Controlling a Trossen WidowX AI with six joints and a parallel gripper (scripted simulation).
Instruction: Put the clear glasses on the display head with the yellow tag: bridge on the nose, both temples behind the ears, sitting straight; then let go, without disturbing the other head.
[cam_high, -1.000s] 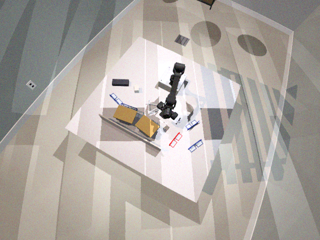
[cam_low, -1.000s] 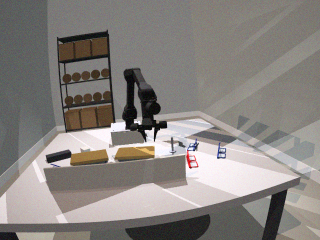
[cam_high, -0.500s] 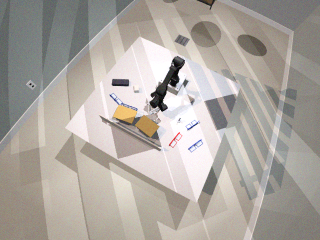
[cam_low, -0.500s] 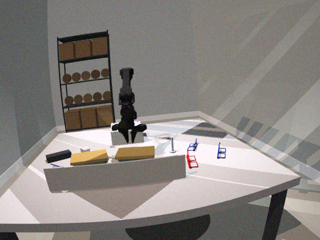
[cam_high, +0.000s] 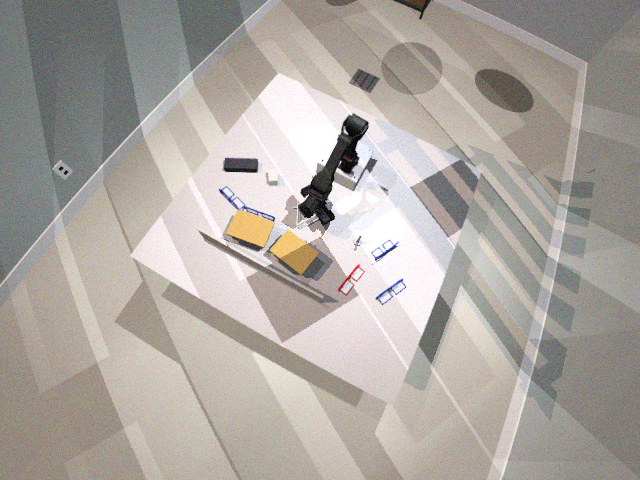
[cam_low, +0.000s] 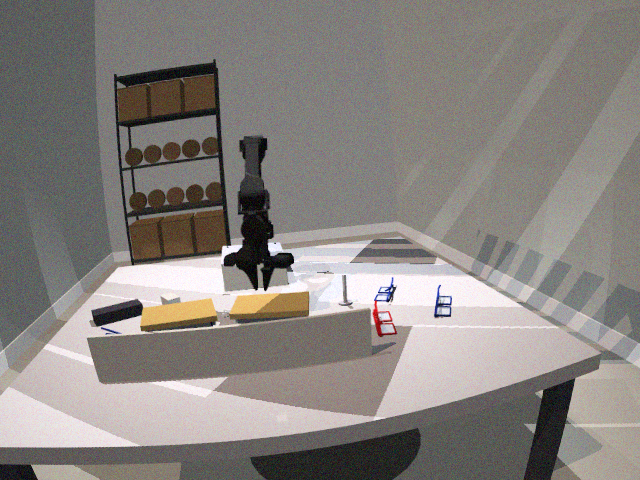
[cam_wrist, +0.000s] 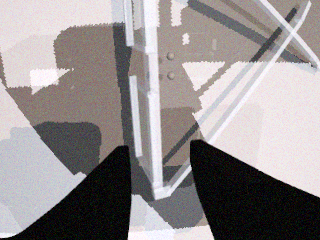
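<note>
The clear glasses (cam_high: 308, 222) (cam_wrist: 154, 115) lie on the table below my gripper (cam_low: 260, 287) (cam_wrist: 159, 153). In the wrist view their pale front runs up the picture between the two fingertips, nearer the left one, and the thin temples slant off to the upper right. The gripper is pointed down and partly open, with a gap on both sides of the front. Two yellow-topped blocks stand behind the long board; one is the left block (cam_high: 250, 228) (cam_low: 178, 314), the other the right block (cam_high: 294, 252) (cam_low: 269, 305). No head shape or yellow tag can be made out.
The upright grey board (cam_high: 268, 268) (cam_low: 232, 346) fronts the blocks. A thin stand (cam_low: 344, 289), red glasses (cam_high: 349, 277) (cam_low: 377, 317) and blue glasses (cam_low: 438, 301) are to the right. A dark box (cam_high: 240, 165) (cam_low: 117, 312) and small white block (cam_high: 271, 177) (cam_low: 170, 298) are to the left.
</note>
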